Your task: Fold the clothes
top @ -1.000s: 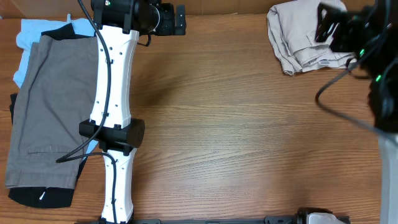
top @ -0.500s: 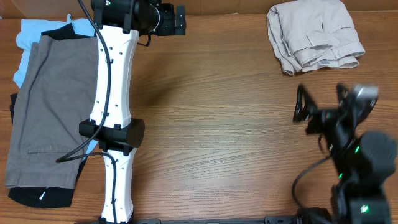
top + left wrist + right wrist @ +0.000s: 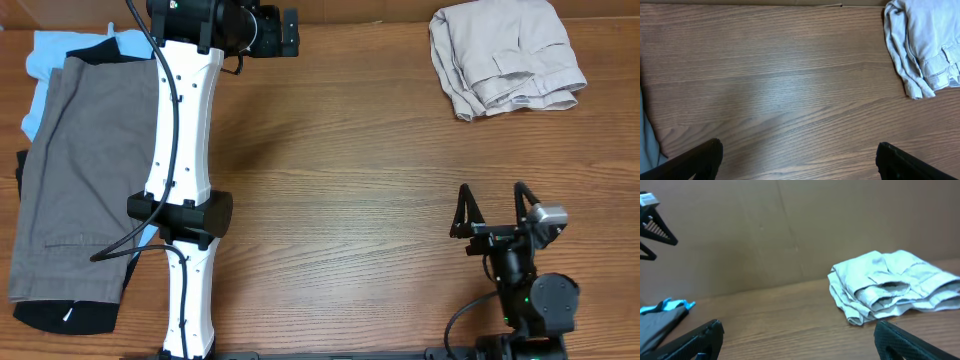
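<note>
Right tool [image 3: 491, 195] has drawn back to the near edge, spread wide, empty; khaki shorts [image 3: 505, 55] lie folded straight ahead in the counter's [image 3: 350, 180] far right corner, nearer it than the equally wide left tool [image 3: 290, 30]

The table [image 3: 380, 200] is smooth brown wood-grain board, with a faint soft sheen showing in the left wrist view. The clothes [image 3: 505, 55] are light beige woven cloth, matt and creased, and the grey-brown shorts [image 3: 85, 170] are likewise matt cloth, lying smoother. The left arm [image 3: 180, 130] has a smooth white plastic casing with matt black joints, the right gripper [image 3: 491, 205] is matt black, and the back wall [image 3: 790, 230] looks like dull brown cardboard.
</note>
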Controlling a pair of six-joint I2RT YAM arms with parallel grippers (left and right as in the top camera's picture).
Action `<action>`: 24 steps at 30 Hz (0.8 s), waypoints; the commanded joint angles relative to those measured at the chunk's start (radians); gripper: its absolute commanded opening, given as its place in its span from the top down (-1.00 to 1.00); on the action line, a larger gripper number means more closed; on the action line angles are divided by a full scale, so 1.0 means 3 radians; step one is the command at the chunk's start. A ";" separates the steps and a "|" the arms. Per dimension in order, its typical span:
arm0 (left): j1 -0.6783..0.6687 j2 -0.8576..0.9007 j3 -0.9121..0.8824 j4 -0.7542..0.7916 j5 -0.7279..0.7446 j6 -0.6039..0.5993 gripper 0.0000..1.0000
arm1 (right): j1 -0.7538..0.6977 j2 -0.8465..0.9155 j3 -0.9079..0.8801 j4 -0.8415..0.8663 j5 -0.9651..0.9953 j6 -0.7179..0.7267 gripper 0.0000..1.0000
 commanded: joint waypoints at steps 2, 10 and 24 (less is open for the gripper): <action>-0.0022 0.0037 0.0006 0.0006 -0.0033 0.0076 -1.00 | 0.0055 -0.0151 -0.0225 0.0135 0.0211 0.0154 -1.00; -0.0022 0.0037 0.0006 0.0006 -0.0034 0.0078 -0.99 | 0.0051 -0.0472 -0.0510 0.0093 0.0210 0.0113 -1.00; -0.0022 0.0037 0.0006 0.0006 -0.0034 0.0078 -1.00 | -0.0071 -0.0764 -0.0610 -0.0282 0.0046 -0.0086 -1.00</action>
